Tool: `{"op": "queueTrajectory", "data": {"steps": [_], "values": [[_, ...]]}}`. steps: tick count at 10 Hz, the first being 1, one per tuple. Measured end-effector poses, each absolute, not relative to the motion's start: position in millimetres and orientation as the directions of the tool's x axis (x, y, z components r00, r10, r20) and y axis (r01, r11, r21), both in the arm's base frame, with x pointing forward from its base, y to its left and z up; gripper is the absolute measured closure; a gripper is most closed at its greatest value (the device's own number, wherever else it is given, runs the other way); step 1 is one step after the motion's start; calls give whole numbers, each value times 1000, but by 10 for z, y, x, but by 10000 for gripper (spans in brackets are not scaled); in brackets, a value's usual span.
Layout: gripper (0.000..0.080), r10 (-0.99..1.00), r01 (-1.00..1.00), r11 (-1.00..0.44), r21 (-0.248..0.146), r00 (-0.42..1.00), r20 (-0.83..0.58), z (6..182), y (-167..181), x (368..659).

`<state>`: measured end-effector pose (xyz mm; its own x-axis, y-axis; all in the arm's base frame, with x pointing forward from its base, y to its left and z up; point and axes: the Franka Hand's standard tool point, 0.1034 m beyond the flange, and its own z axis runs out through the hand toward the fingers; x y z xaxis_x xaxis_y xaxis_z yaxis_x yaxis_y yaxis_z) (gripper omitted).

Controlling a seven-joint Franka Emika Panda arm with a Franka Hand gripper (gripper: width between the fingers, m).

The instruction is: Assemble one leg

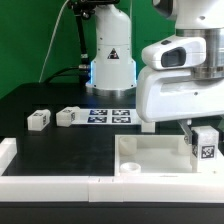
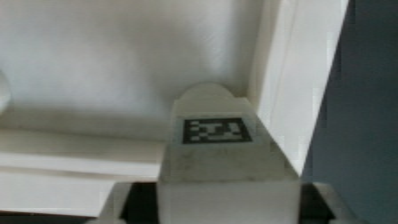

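Plainly clamped: gripper [image 1: 203,128] closed on the leg [image 1: 206,145], held upright over the white panel [image 1: 150,155] at the exterior view's right. Tag on the leg's side turned toward the camera. Leg's lower end close to the panel surface; contact not possible to judge. Seen from the wrist view as a pale tapering block [image 2: 219,140] with its tag facing up, pinched at both sides by the dark fingers [image 2: 127,203]. Two more small tagged blocks [image 1: 39,120] [image 1: 68,116] lay close together on the black table [image 1: 60,150], near the marker board [image 1: 108,115].
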<state>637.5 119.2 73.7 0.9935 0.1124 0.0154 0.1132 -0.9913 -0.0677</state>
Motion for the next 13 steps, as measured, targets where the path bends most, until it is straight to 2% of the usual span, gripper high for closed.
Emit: {"op": "queueTrajectory", "data": {"steps": [3,5,7,10,11,12,13], "values": [[509,-227,-227,-971,-79,974,-8,733,1180,6380],[509,-519,-520,-850,-80,854,-35,733,1164,6384],[508,-716,-718,-692,-69,696,-56,733,1159,6383],[508,-874,-877,-477,-51,480,-78,733,1157,6379],[508,-873,-877,-478,-52,481,-79,730,1162,6378],[329,-863,-867,-496,-53,499,-77,730,1162,6378],[213,-840,-843,-535,-57,538,-75,730,1162,6378]]}}
